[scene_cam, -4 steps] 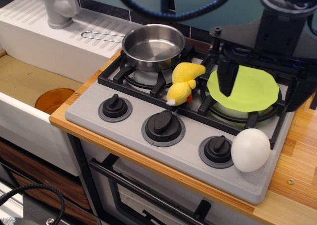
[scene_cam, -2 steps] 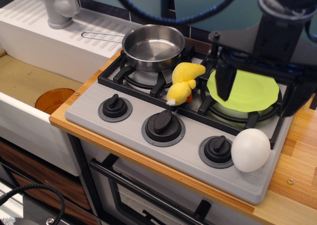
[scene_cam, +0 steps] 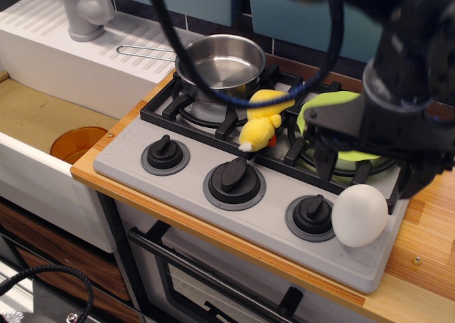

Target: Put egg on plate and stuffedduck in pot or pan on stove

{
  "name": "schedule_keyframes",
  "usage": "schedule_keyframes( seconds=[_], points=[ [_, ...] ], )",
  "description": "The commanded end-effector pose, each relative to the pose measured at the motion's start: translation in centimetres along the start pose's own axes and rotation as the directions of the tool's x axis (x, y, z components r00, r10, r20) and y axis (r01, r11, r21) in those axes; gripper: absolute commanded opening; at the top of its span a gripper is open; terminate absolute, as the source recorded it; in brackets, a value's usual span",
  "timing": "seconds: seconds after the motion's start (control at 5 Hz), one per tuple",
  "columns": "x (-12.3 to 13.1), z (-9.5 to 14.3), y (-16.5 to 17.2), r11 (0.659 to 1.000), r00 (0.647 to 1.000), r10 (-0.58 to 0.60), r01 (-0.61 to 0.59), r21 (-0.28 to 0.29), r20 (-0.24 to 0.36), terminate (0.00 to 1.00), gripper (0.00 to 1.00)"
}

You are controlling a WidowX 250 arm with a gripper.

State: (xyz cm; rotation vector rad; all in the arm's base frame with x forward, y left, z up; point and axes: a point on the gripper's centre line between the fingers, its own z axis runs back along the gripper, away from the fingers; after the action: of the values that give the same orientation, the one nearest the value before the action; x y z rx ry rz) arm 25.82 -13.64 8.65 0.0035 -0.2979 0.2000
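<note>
The white egg (scene_cam: 360, 215) rests at the front right corner of the grey stove (scene_cam: 192, 188), beside the right knob. My gripper (scene_cam: 367, 172) hangs open just behind and above it, one finger on each side of the egg's width. Behind the gripper, the lime-green plate (scene_cam: 335, 102) lies on the right burner, mostly hidden by the arm. The yellow stuffedduck (scene_cam: 262, 119) lies on the grate between the burners, beside the empty steel pot (scene_cam: 220, 67) on the back left burner.
A white sink (scene_cam: 43, 124) with an orange bowl and a grey faucet (scene_cam: 84, 10) lies to the left. The wooden counter edge (scene_cam: 419, 266) runs right of the stove. A dark cable (scene_cam: 234, 99) droops over the pot. Three black knobs line the stove front.
The gripper has come forward and down from over the plate to just behind the egg, and now covers most of the plate. Egg, duck and pot have not moved.
</note>
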Motion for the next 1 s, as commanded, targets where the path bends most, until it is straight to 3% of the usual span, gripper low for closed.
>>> schedule_keyframes(
  seconds=[0.0,0.8],
  points=[
    [0.3,-1.8,-0.7,0.999,0.996,0.0,0.003,-0.036,0.094,0.0,1.0],
    [-1.2,-4.1,-1.4,0.998,0.99,0.02,-0.013,-0.054,0.139,0.0,1.0]
  ],
)
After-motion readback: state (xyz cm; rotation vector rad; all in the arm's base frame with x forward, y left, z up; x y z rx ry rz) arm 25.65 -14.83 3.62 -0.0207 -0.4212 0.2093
